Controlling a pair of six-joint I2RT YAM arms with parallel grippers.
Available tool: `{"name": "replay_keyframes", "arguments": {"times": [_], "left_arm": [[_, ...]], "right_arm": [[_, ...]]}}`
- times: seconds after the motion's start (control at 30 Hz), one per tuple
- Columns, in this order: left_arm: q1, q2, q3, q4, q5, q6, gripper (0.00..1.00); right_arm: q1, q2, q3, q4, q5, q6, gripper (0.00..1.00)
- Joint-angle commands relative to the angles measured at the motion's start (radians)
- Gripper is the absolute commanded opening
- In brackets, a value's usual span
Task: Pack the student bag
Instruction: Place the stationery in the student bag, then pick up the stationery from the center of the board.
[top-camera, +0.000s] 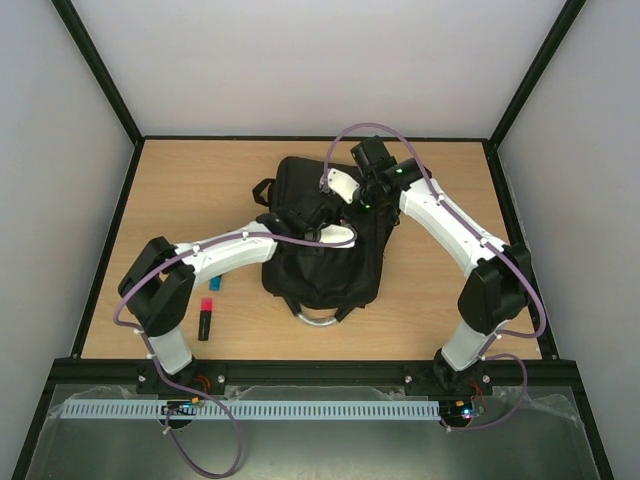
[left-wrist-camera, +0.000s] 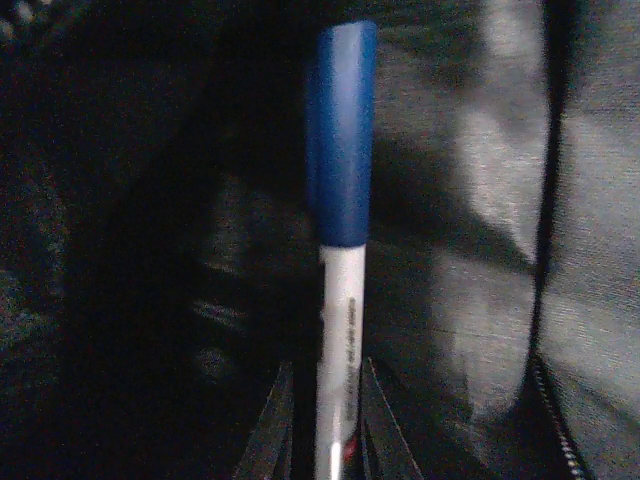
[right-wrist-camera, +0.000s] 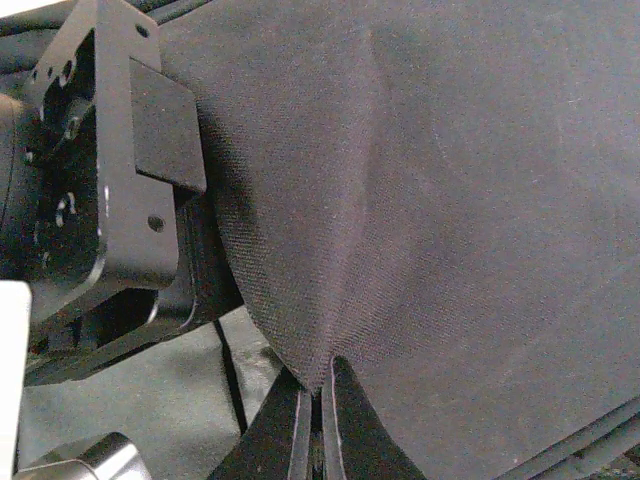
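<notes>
Inside the student bag (top-camera: 320, 270), the left gripper (left-wrist-camera: 327, 365) straddles a blue-capped marker (left-wrist-camera: 340, 130), grip unclear, while the right gripper (right-wrist-camera: 318, 378) pinches its fabric.

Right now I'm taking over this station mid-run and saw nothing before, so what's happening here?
Both arms are at the black backpack. The right gripper is shut on a fold of its fabric. The left gripper is inside the bag with a blue-capped white marker between its fingers; whether it grips the marker is unclear. A highlighter and a small blue item lie on the table beside the bag, not yet packed.
</notes>
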Motion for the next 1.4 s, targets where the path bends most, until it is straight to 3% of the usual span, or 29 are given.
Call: {"name": "replay_keyframes", "arguments": {"times": [0.0,0.23,0.47,0.6,0.77,1.03,1.37], "left_arm": [[0.021,0.081,0.117,0.096,-0.209,-0.123,0.25],[0.021,0.012,0.105,0.064,-0.118,-0.157,0.36],[0.022,-0.153,0.093,-0.071,0.13,-0.202,0.38],[0.021,-0.252,0.026,-0.149,0.242,-0.147,0.46],[0.036,-0.338,-0.056,-0.263,0.25,-0.115,0.46],[0.12,-0.507,-0.232,-0.269,0.164,-0.297,0.47],[0.332,-0.461,-0.25,-0.255,0.173,-0.557,0.5]], "right_arm": [[0.025,-0.067,0.033,-0.047,-0.098,0.01,0.01],[0.025,-0.069,0.021,-0.037,-0.08,0.017,0.01],[0.025,-0.065,-0.029,-0.004,-0.043,0.041,0.01],[0.024,-0.05,-0.051,0.009,-0.043,0.056,0.01],[0.025,-0.032,-0.079,0.017,-0.041,0.058,0.01],[0.025,-0.029,-0.159,0.031,-0.051,0.057,0.01],[0.025,-0.011,-0.296,0.036,-0.141,0.084,0.01]]}}
